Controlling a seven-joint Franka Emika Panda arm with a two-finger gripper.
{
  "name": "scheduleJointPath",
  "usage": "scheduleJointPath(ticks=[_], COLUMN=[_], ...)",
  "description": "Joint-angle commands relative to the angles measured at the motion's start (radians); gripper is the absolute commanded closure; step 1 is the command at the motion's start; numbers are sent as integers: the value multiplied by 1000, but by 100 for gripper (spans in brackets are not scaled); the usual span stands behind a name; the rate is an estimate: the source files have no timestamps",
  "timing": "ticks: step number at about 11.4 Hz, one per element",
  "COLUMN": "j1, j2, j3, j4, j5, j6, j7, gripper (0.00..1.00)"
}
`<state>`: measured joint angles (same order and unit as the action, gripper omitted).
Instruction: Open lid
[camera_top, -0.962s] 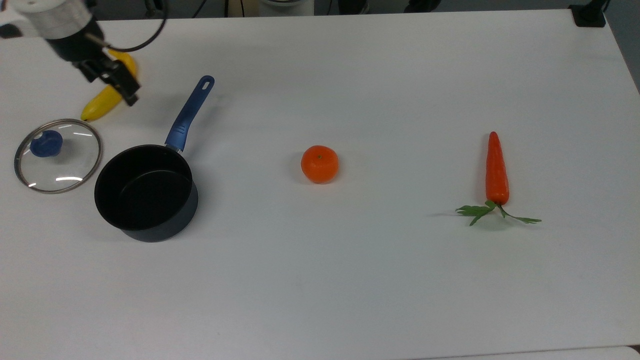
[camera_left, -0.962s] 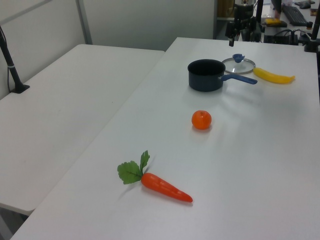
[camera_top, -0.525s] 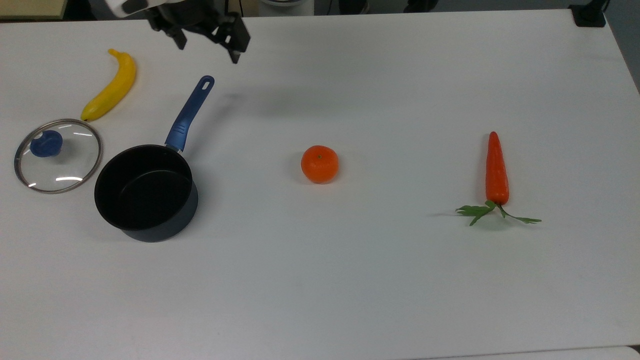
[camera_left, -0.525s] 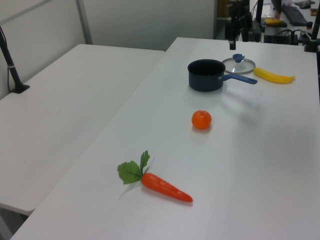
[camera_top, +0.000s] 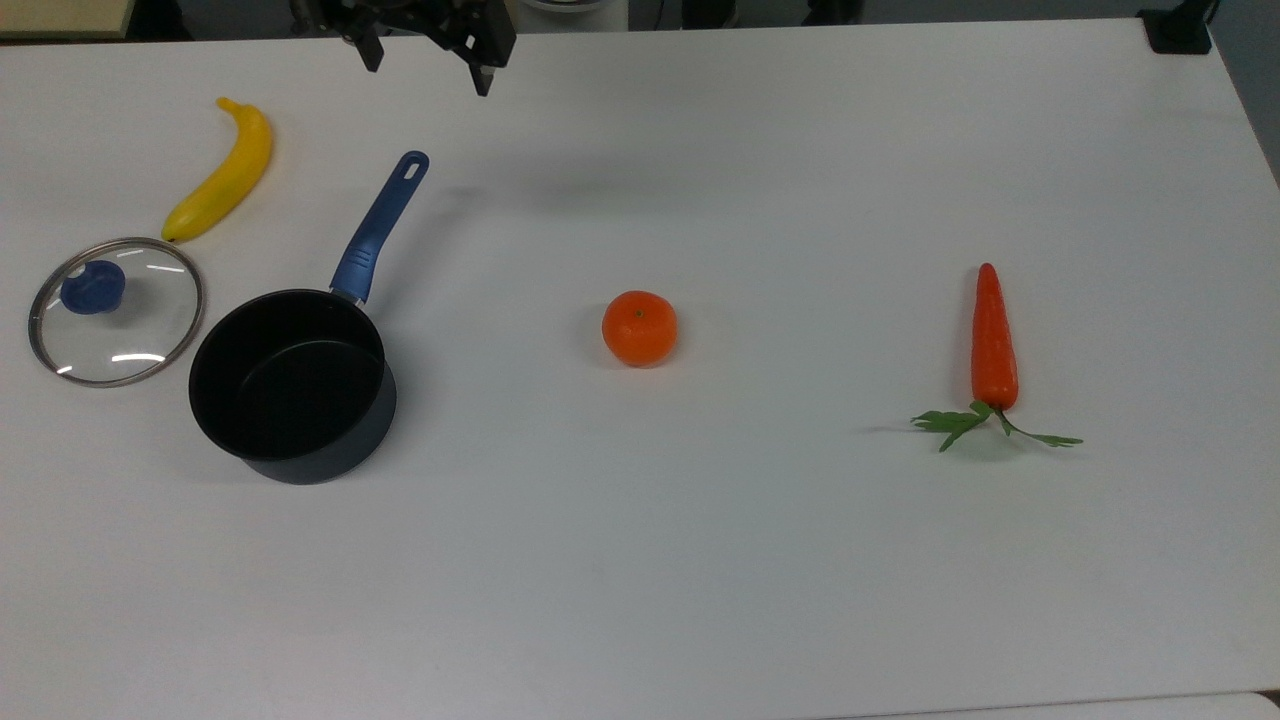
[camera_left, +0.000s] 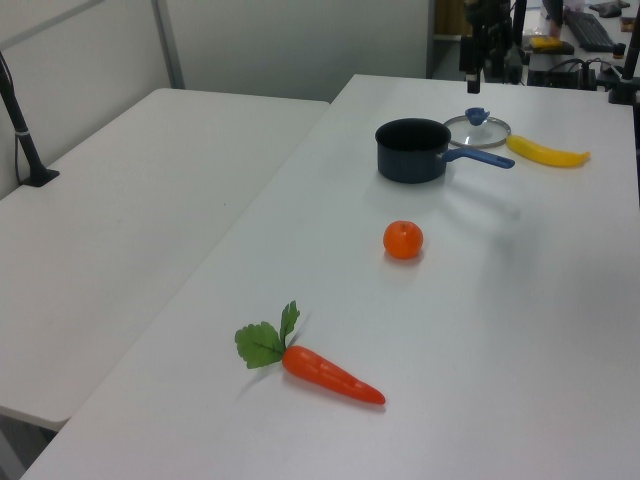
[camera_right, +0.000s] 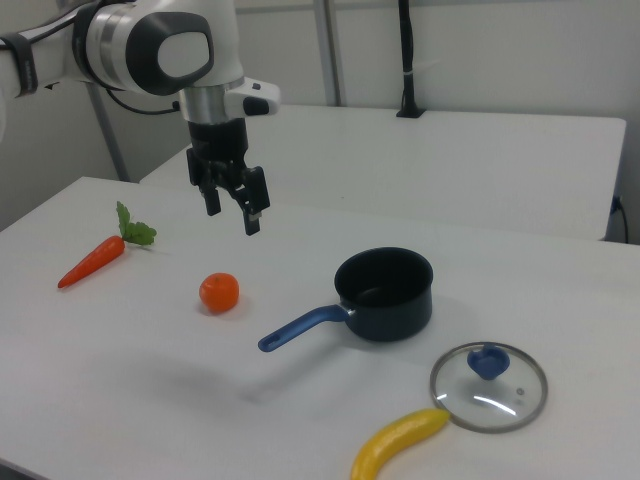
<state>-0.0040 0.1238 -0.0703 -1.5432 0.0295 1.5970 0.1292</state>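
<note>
Pincer (camera_right: 230, 211) hangs in the air with fingers spread apart and nothing between them, pointing down, high above the table (camera_top: 760, 560) and well apart from every object. In the right view the arm's white wrist stands near vertical above it, fingers angled slightly toward the right view's right.

Nearest below: saucepan (camera_right: 384, 293), dark, uncovered, blue handle pointing toward the right view's left. An orange (camera_right: 219, 292) sits beside the handle's end side; a carrot (camera_right: 92, 258) lies farther off.

Lid (camera_top: 116, 311) lies flat on the table, knob up, just beside the saucepan on the top view's left, apart from its rim. Banana (camera_top: 222, 171) lies near it.

Judgement: lid is already off the pot, so the task looks complete; the step in hand is a clear retreat. To do it well: keep height over the handle, no sweep across the lid or banana.
</note>
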Motion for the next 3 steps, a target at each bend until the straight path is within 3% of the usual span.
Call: scheduleJointPath(ticks=[1, 3], j1=[27, 24], j2=[-39, -38], j3=[-39, -39], j4=[-43, -41], j5=[-20, -20], j6=[31, 34], j7=[-13, -10], gripper=[0, 0])
